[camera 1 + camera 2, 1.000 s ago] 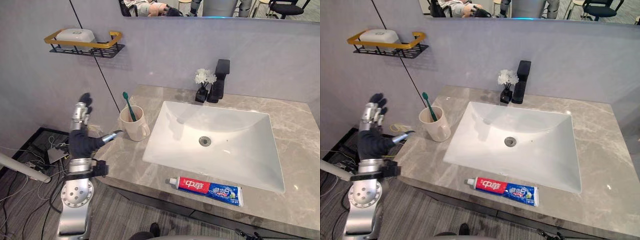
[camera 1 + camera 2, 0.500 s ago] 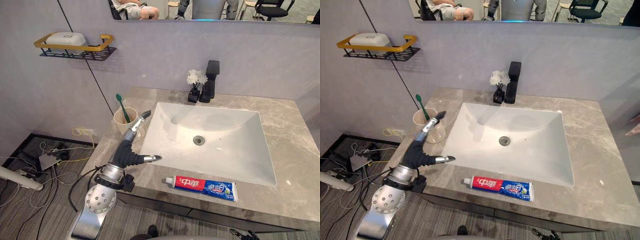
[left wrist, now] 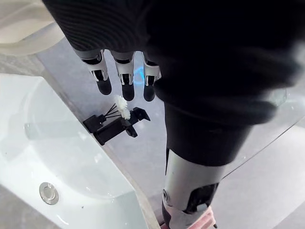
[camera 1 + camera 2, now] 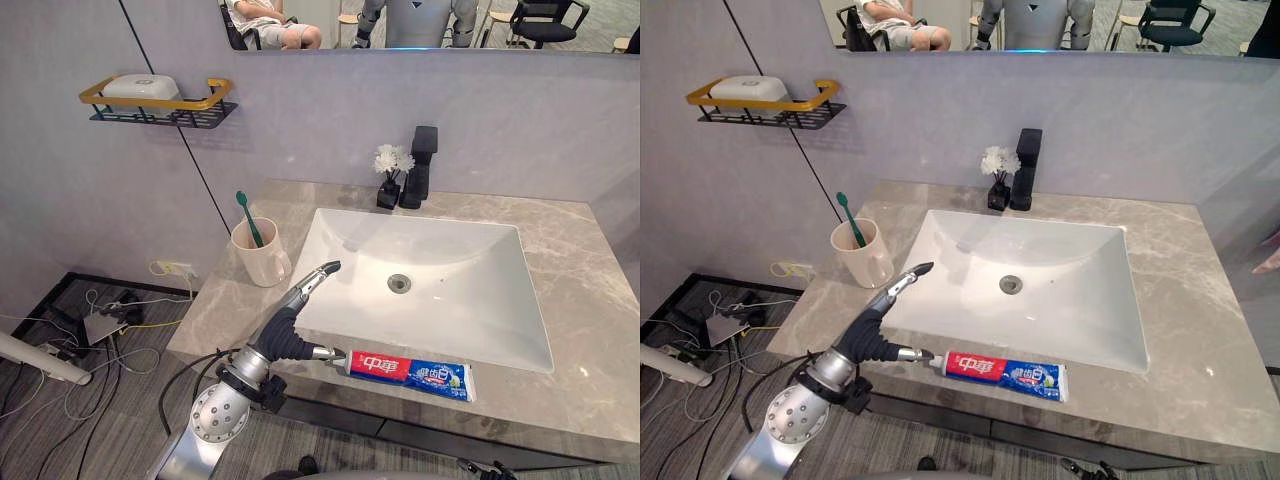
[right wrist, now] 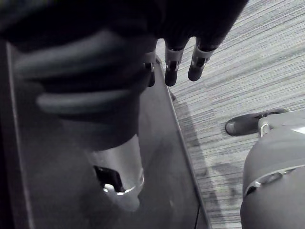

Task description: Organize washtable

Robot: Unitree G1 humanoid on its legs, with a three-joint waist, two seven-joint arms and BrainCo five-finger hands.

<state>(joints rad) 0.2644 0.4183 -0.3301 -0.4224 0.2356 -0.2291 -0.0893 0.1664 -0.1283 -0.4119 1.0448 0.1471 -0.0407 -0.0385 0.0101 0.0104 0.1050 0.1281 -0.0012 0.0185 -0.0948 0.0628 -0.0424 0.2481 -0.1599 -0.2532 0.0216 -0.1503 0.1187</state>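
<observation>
Silver-grey arm, dark ribbed cover over the left hand, silver fingers, apparently dark-tipped.

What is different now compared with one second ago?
The left hand moved from beside the cup across the counter to the toothpaste tube; its thumb is now at the cap end, fingers straight, nothing grasped. Cup, toothbrush and tube stayed put.
</observation>
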